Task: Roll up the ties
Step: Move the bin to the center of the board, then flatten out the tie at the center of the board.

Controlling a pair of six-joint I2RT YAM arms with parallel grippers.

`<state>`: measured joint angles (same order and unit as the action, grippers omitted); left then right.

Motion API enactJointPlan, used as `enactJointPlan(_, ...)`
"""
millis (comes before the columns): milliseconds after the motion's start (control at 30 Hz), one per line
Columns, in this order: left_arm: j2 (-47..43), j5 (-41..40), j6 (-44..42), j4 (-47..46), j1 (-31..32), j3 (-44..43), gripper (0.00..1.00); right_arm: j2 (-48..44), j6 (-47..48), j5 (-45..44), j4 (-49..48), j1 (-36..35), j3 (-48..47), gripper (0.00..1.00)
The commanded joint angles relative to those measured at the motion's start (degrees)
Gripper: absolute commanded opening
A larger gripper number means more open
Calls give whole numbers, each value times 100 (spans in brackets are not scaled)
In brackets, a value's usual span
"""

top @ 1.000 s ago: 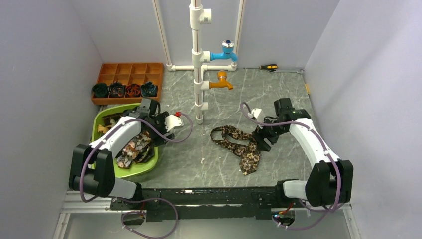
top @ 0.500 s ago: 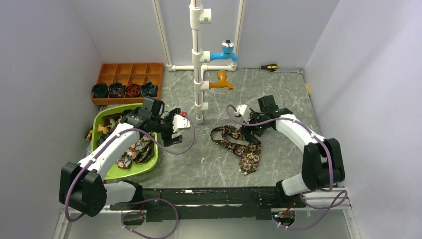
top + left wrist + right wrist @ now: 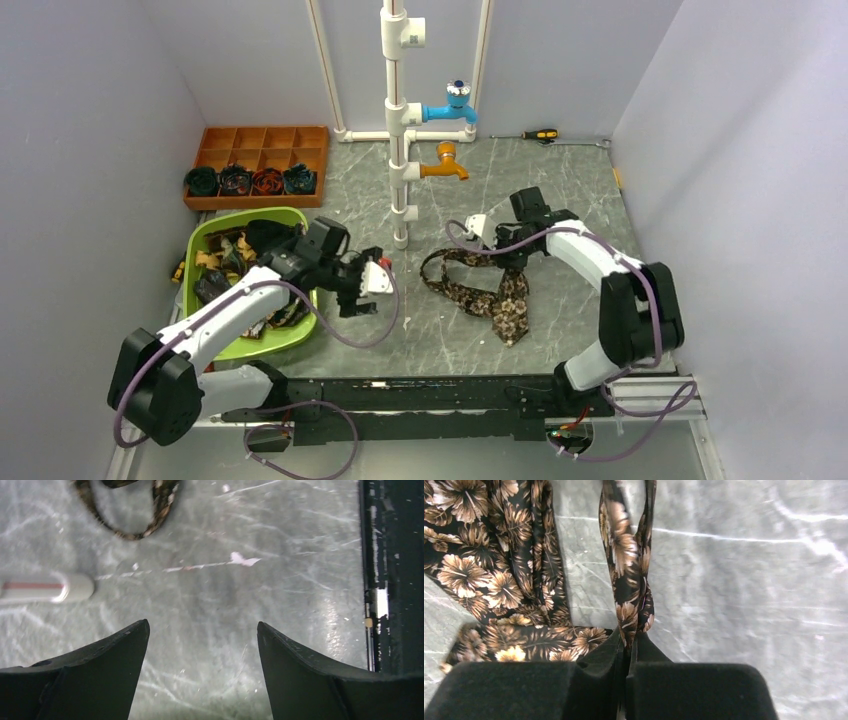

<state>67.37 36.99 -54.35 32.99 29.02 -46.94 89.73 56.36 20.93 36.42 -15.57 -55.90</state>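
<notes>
Floral necktie [image 3: 508, 305], black with tan blossoms, lies sprawled on the grey marbled tabletop [image 3: 570, 180] just right of the white pipe stand [image 3: 396, 150] and a little nearer the arms than its foot. Its thin part makes a loose loop towards the stand, and its broad end points at the near edge.

The right gripper [image 3: 498, 256] has its fingers squeezed together on the narrow strand where that strand bunches. The right wrist view shows the fabric [image 3: 626, 575] gathered into a fold and vanishing into the closed slot of the claw [image 3: 626, 647], with the wider blade lying flat beside it. My guess is that it pinches the thin end because a roll is easiest begun there, or because the strip must first be pulled straight.

The left gripper [image 3: 360, 290] hangs near the stand on its left side, between it and the green basin [image 3: 300, 335], with its fingers spread wide and nothing in them. From its own camera the gap [image 3: 202, 630] frames bare stone, and the tie's loop [image 3: 127, 532] lies ahead of the tips, well apart. It looks poised to steady the free end.

More limp ties [image 3: 235, 250] fill the basin. Left of the stand and farther back, four finished coils [image 3: 250, 181] sit in the front row of an orange compartment tray [image 3: 262, 140].
</notes>
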Motion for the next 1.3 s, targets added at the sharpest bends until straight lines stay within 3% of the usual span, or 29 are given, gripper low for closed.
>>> enactJointPlan(0, 163, -159, -220, -586, 685, 145, 82, -761, 309, -173, 137, 34, -294, 0)
enactJointPlan(200, 1336, -431, 176, -1502, 1487, -469, 71, -1211, 772, -431, 653, 1021, -315, 0)
enactJointPlan(333, 2062, -492, 81, -1854, 2142, -991, 67, -1187, 529, -480, 882, 1389, -491, 0)
enactJointPlan(433, 2570, -538, 197, -2193, 2465, -1282, 67, -1127, 169, -337, 903, 1672, -764, 0)
enactJointPlan(533, 2942, -528, 991, -2605, 2506, -1567, 75, -1245, -173, 48, 1065, 1918, -1161, 0)
enactJointPlan(633, 2812, -346, 1756, -3090, 2420, -1355, 79, -1658, -314, 569, 1105, 1944, -1470, 0)
enactJointPlan(767, 1937, -350, 2739, -3544, 2142, -758, 83, -2406, -329, 1156, 952, 1848, -1591, 0)
enactJointPlan(833, 1380, -349, 3199, -3571, 1840, -422, 85, -2645, -321, 1237, 895, 1620, -1607, 0)
enactJointPlan(967, 319, -392, 3914, -3106, 1043, 70, 90, -2895, -739, 911, 521, 489, -1749, 0)
enactJointPlan(1267, -1425, -597, 3893, -1698, -554, 267, 99, -2101, -2019, -404, -153, -2123, -3441, 0)
